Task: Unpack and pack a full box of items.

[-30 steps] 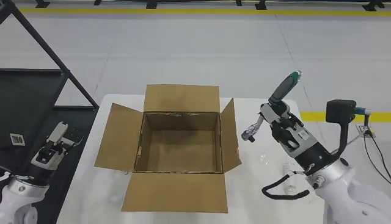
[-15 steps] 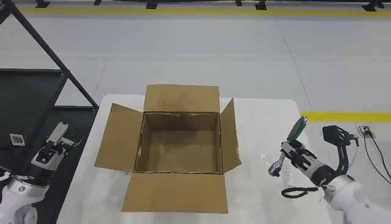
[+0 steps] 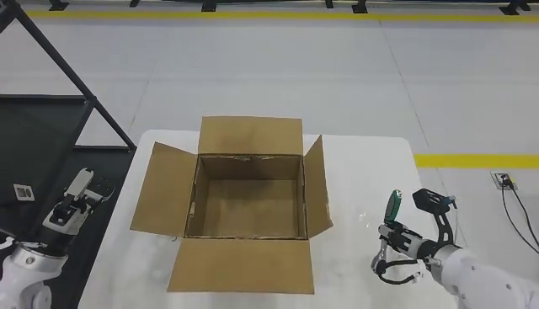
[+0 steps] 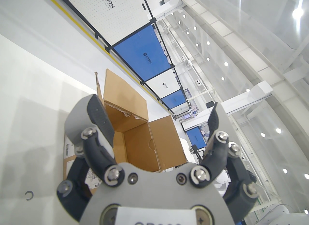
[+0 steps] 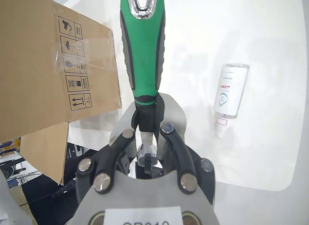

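Beside the box point(image 5: 33, 71), a bottle point(image 5: 230, 93)

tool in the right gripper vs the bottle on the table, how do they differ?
The tool is clamped at its neck in the right gripper; the bottle lies loose on the table. The tool has a green and grey handle; the bottle is clear with a white label. Both are outside the box.
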Tool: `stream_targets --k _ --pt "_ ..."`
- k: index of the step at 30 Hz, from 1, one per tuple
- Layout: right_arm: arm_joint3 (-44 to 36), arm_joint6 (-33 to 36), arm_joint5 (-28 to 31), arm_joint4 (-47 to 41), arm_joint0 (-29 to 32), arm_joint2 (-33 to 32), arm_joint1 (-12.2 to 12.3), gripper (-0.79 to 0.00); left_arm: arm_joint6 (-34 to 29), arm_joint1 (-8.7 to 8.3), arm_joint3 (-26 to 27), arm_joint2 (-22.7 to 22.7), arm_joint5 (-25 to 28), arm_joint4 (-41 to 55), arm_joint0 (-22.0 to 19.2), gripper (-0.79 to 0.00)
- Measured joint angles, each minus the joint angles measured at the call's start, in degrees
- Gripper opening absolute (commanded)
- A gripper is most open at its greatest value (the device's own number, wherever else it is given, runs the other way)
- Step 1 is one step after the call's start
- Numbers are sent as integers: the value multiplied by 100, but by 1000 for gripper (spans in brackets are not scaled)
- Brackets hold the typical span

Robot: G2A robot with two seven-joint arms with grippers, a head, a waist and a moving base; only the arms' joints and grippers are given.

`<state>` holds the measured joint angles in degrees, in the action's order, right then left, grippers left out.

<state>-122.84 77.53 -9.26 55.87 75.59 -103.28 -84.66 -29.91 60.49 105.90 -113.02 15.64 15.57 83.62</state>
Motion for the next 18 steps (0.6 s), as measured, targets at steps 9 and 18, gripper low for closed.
stream_targets --k 9,18 --pt "231 -142 135 254 128 155 43 -785 0 0 0 0 0 0 0 0" --pt "1245 -23 -116 1219 -62 677 129 -785 0 0 0 0 0 0 0 0"
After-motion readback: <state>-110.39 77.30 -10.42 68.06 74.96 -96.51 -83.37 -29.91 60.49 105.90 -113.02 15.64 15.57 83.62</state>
